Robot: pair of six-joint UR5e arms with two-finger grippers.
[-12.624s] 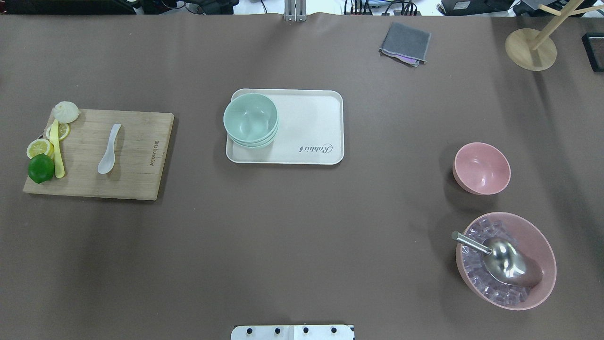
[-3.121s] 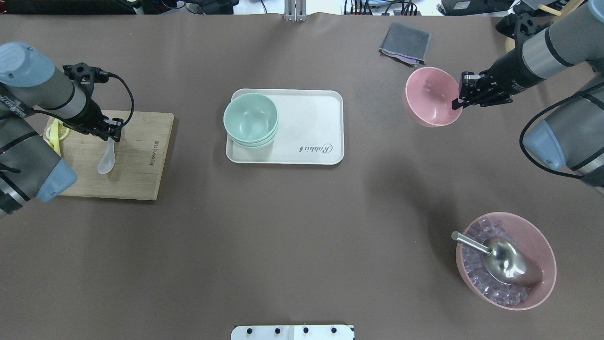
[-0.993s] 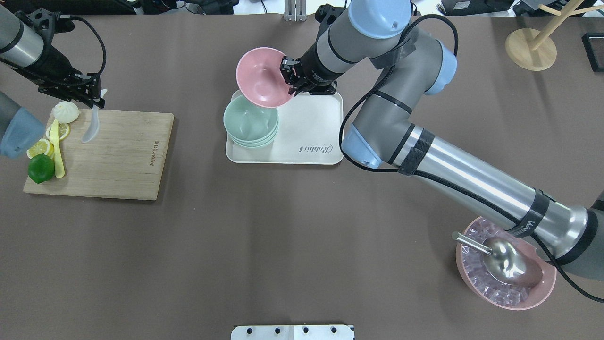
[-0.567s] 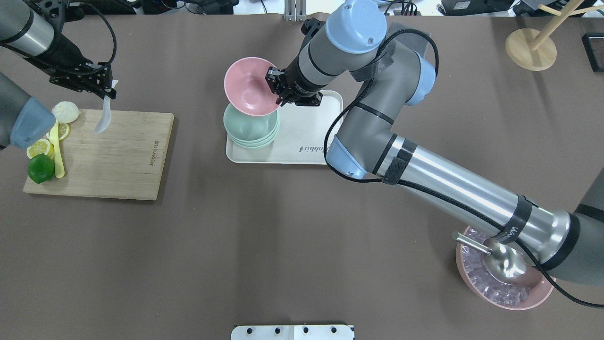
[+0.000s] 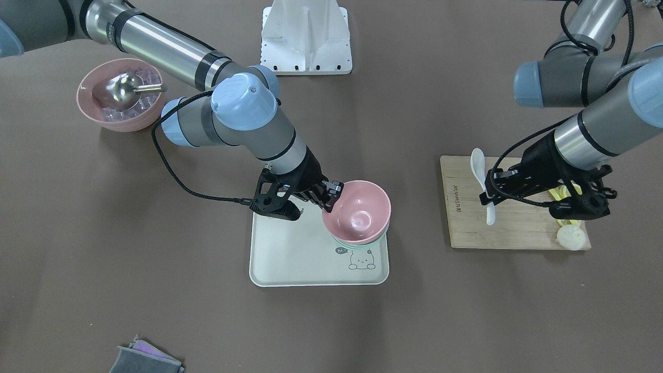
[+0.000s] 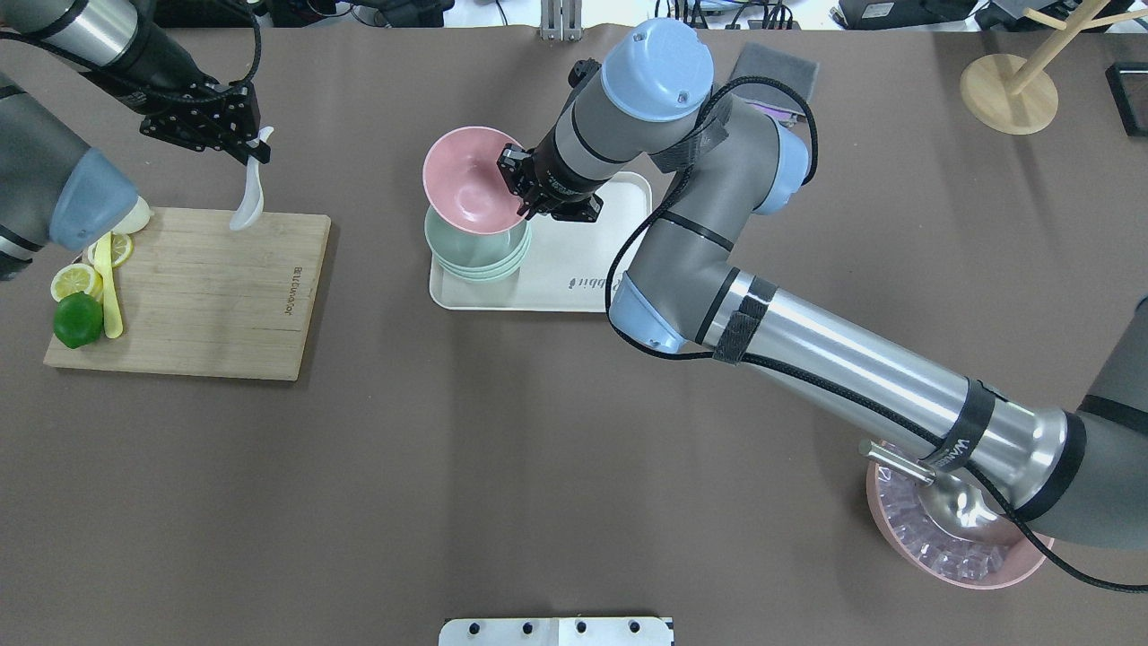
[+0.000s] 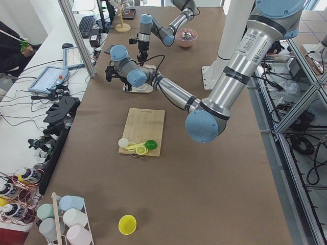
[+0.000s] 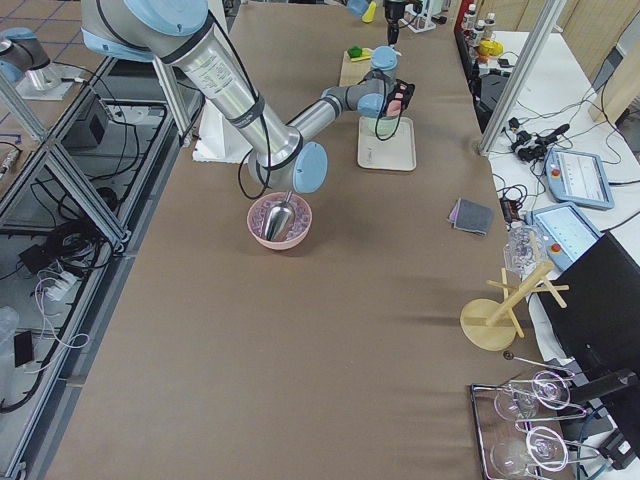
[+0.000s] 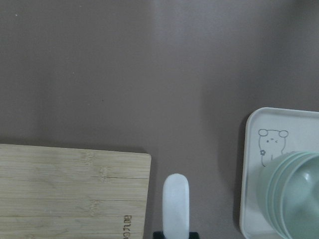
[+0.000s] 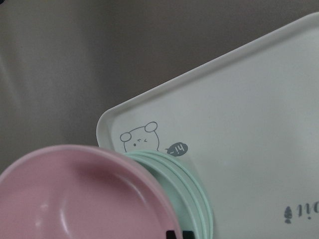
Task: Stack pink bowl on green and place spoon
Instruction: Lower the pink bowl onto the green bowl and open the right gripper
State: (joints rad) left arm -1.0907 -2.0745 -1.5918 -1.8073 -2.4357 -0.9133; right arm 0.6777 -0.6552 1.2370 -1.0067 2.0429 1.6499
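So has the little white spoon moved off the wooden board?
Yes. The spoon, once flat mid-board, now hangs from the left gripper over the far edge of the cutting board in the overhead view.

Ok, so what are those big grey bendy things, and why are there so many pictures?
Those are two robot arms, each ending in a two-finger hand. The pictures all show one moment from different cameras: one from above, one facing the robot, two from the ends of the table, one on each wrist. The right hand pinches the rim of a pink bowl right over a stack of green bowls on a white tray. The left hand holds a white spoon up near the edge of a wooden board with a lime. A bigger pink bowl holds ice cubes and a metal scoop.
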